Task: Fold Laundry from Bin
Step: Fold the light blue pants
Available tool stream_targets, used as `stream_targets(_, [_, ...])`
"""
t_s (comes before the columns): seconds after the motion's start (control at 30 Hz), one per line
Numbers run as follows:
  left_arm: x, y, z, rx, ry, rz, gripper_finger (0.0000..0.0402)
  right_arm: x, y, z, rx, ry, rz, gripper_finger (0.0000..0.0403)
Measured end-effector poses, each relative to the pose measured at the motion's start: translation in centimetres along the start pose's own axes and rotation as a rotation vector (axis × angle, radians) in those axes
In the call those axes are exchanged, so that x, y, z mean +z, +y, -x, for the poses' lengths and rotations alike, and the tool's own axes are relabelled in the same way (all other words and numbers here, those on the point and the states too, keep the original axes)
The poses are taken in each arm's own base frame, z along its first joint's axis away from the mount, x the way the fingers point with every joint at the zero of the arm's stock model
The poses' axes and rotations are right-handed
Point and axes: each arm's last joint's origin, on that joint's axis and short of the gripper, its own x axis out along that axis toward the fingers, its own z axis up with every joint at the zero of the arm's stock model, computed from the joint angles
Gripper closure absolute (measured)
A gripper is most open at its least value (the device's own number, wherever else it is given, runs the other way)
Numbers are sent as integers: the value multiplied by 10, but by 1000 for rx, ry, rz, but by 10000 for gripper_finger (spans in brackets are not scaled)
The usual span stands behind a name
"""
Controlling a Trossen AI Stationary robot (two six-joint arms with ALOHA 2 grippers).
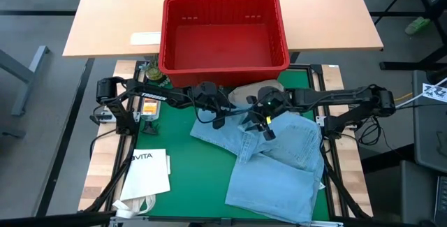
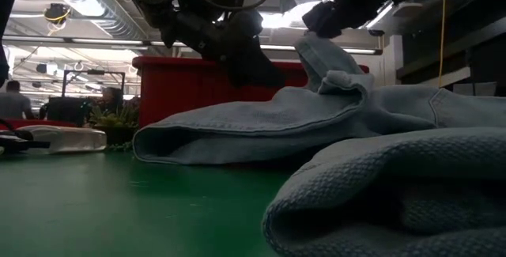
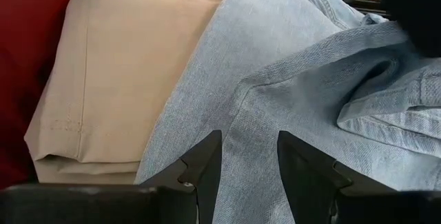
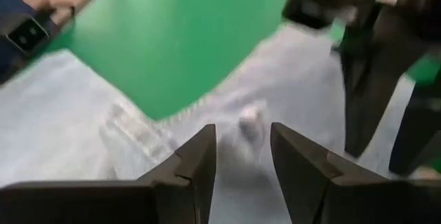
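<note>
Cloth, plastic and wood under my cameras
I see woven, matt denim jeans (image 1: 279, 157), a smooth tan garment (image 3: 124, 79), a glossy ribbed plastic bin (image 1: 223, 35), a matt wooden table (image 1: 119, 10).
</note>
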Motion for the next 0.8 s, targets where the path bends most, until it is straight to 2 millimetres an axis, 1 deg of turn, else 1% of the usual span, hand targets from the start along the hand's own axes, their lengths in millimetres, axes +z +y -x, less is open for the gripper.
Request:
stream_targets(0.13, [0,0,0,0,0,-11,266,-6,1,0,-18,67,-19,265])
stream_targets(0.4, [0,0,0,8,0,-25,266,-15,5,1,23,164,-57,270])
stream_targets(0.5, [0,3,0,39,2,-23,266,-17,6,2,28,183,-60,295])
stream_targets(0.7, [-5,19,3,134,48,-25,266,-18,5,2,-7,204,-50,379])
stream_targets(0.73, [-6,22,4,136,54,-20,266,-18,5,2,-11,206,-50,389])
stream_targets(0.8, [-8,26,5,127,74,-7,266,-18,5,2,-17,209,-50,394])
